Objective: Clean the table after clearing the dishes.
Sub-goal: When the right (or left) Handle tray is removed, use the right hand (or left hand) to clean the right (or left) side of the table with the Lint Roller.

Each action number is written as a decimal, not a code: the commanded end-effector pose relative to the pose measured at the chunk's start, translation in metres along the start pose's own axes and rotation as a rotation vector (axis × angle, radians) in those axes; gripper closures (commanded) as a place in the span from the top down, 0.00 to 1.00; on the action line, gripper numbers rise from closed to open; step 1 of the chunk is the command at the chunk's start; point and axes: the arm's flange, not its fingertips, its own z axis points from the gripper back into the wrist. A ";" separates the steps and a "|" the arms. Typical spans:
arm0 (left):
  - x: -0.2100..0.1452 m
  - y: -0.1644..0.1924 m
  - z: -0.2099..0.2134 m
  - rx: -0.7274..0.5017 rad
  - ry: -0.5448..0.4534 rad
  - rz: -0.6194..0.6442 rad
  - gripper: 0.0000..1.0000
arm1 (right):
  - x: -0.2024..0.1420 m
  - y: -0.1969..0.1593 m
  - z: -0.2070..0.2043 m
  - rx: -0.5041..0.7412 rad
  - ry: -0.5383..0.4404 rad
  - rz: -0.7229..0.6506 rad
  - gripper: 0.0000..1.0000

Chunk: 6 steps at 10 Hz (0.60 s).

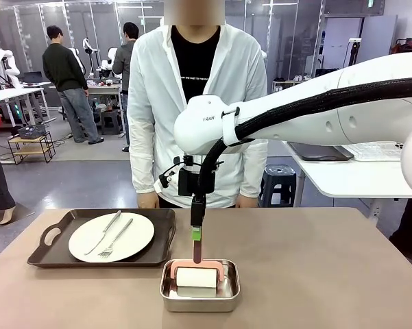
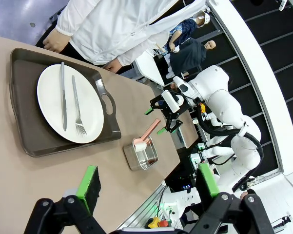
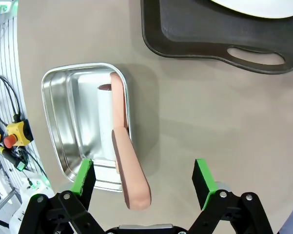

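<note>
1. Laboratory floor with other benches behind; a person in a white jacket stands at the far edge of the table, hands at that edge
2. Dishes: one dark tray lies on the table's left half, toward the far edge. It carries a white plate with a knife and fork side by side; judged not yet cleared
3. Cleaning tool: a steel pan at the middle of the near edge holds a white roller with a pink handle. The pan sits just off the tray's near right corner, apart from it
4. Right gripper: poised directly over the pan with fingers pointing down, jaws spread wide and gripping nothing
5. Deciding relation: the handle rises steeply out of the pan and seems to lean at the far rim, so its long axis runs nearly in line with the fingers. Its free end stands between the two green pads, closer to one than the other, and appears to touch neither
6. Left gripper: jaws wide and empty, held high over the table, well apart from tray and pan. The right arm is plainly the nearer one
7. Judgement: a short descent and a squeeze across the handle would secure it, though the off-centre handle may be nudged sideways as the jaws close
</note>
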 end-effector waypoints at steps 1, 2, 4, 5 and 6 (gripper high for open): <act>0.000 -0.002 0.003 -0.006 -0.008 -0.006 1.00 | 0.000 0.003 0.001 0.013 -0.007 0.000 1.00; 0.000 -0.002 0.003 -0.006 -0.008 -0.006 1.00 | 0.000 0.000 0.000 0.000 0.000 0.000 1.00; 0.000 -0.002 0.003 -0.006 -0.008 -0.006 1.00 | -0.020 0.001 0.033 0.028 -0.164 -0.090 1.00; 0.000 -0.002 0.003 -0.006 -0.008 -0.006 1.00 | -0.030 0.005 0.044 0.029 -0.231 -0.136 1.00; 0.000 -0.002 0.003 -0.006 -0.008 -0.006 1.00 | -0.045 0.010 0.054 0.032 -0.295 -0.182 1.00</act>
